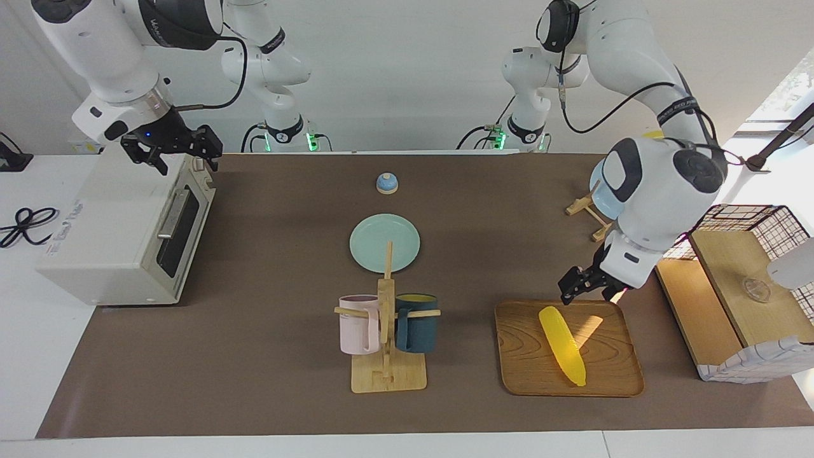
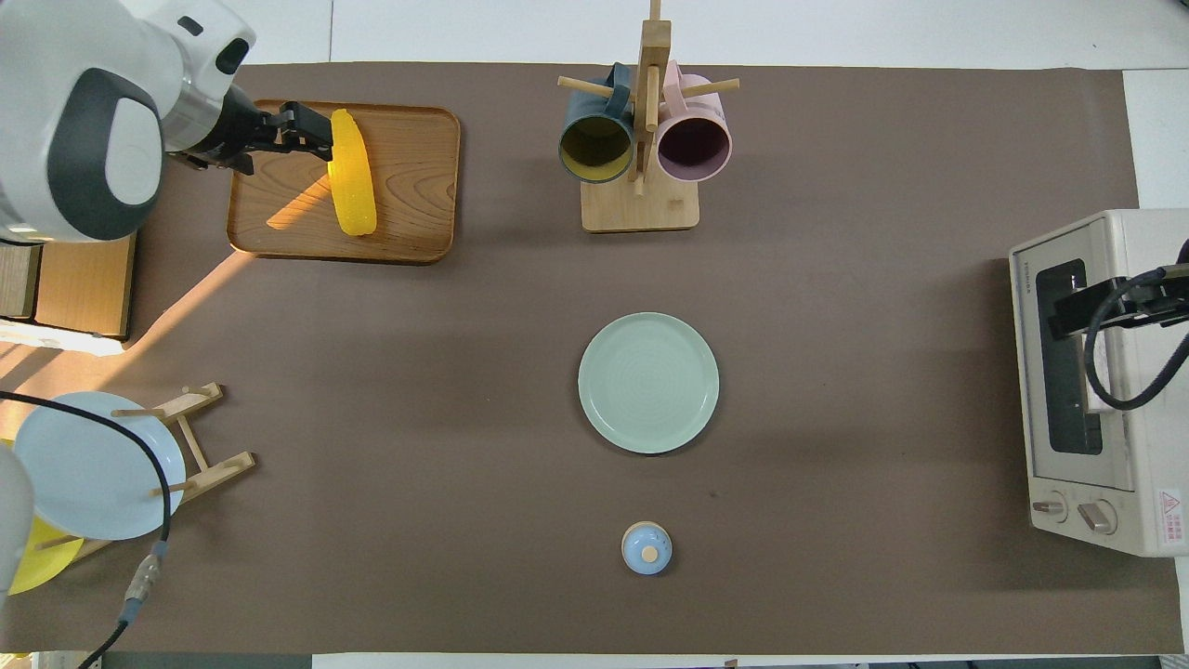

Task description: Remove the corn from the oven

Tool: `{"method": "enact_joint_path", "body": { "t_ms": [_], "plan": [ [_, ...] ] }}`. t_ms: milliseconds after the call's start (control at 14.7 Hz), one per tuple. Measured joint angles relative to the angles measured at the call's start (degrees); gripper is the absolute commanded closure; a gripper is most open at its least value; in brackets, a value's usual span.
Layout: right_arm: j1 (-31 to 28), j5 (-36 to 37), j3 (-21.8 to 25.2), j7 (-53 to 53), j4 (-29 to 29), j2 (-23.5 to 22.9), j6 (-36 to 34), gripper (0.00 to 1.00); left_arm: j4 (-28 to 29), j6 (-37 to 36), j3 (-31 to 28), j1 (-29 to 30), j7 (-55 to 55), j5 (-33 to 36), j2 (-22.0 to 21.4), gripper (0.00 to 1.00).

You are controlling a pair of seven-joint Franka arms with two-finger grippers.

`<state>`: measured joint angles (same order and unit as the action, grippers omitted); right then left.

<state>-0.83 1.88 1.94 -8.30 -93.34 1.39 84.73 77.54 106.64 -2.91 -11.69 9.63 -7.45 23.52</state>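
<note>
The yellow corn [image 1: 563, 345] lies free on a wooden tray [image 1: 528, 375] toward the left arm's end of the table; it also shows in the overhead view [image 2: 351, 177] on the tray [image 2: 418, 186]. My left gripper [image 1: 572, 289] is open and empty, well above the tray's edge by the corn's thicker end [image 2: 311, 135]. The off-white oven [image 1: 121, 235] stands at the right arm's end, its dark glass door shut [image 2: 1087, 390]. My right gripper [image 1: 172, 154] hovers open and empty over the oven's top near the door edge.
A mug rack [image 1: 386, 331] with a pink and a dark blue mug stands mid-table. A pale green plate [image 1: 375, 245] and a small blue knob [image 1: 386, 183] lie nearer the robots. A plate rack [image 1: 601, 191] and a wire-and-wood basket [image 1: 744, 280] are beside the tray.
</note>
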Motion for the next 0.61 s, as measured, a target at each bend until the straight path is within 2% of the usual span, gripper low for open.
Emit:
{"method": "enact_joint_path", "body": {
  "t_ms": [339, 611],
  "plan": [
    [0.0, 0.0, 0.0, 0.0, 0.0, 0.0, 0.0, 0.0, 0.1, -16.9, -0.4, 0.2, 0.3, 1.7, -13.5, 0.0],
    [0.0, 0.0, 0.0, 0.0, 0.0, 0.0, 0.0, 0.0, 1.7, -25.4, -0.7, 0.3, 0.3, 1.9, -19.3, 0.0]
  ]
}}
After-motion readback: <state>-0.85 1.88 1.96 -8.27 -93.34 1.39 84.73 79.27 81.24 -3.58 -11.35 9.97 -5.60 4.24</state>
